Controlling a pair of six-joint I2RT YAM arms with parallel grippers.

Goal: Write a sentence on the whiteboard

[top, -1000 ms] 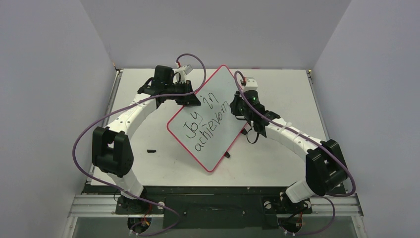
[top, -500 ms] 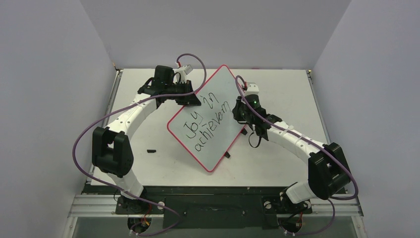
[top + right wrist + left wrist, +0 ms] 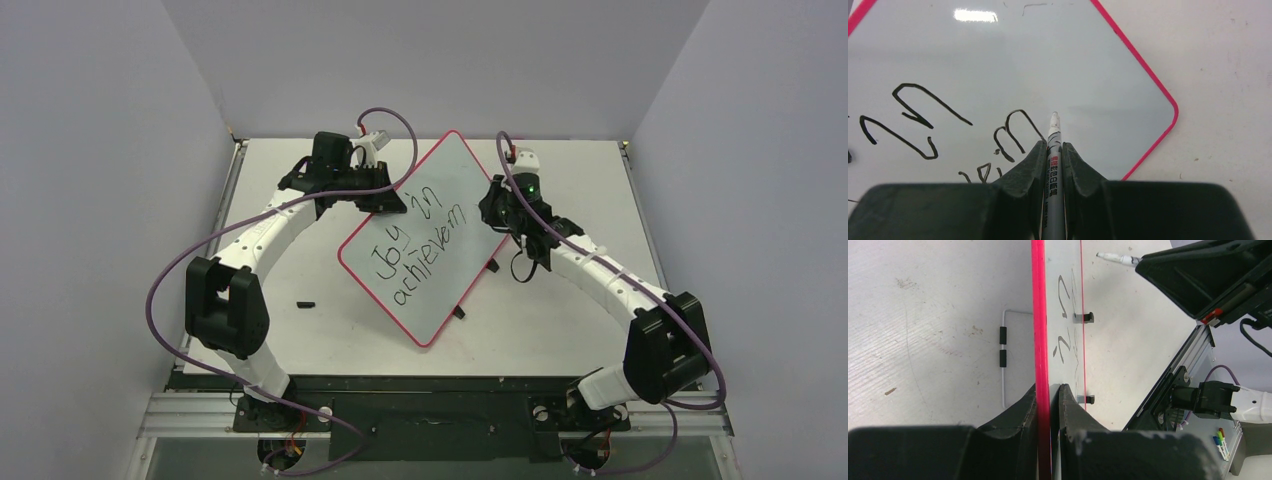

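The whiteboard (image 3: 440, 295), pale with a thin red rim, stands tilted like a diamond in the table's middle. The sentence (image 3: 415, 250) on it reads "Joy in" over "achievem". My left gripper (image 3: 385, 205) is shut on the board's upper left rim; the left wrist view shows the red rim (image 3: 1038, 315) pinched at that gripper (image 3: 1049, 387). My right gripper (image 3: 500, 215) is by the board's right edge, shut on a grey marker (image 3: 1053, 155). The marker tip sits just past the last "m" (image 3: 1013, 132); I cannot tell if it touches the board (image 3: 1088, 75).
A small black cap (image 3: 306, 302) lies on the table left of the board. A black clip (image 3: 459, 312) sits at the board's lower edge. A white wire stand (image 3: 1003, 360) is behind the board. Grey walls close in the left, right and back.
My right gripper has moved with the marker up and to the right along the board's right side. The writing looks the same. The left arm and board have not moved.
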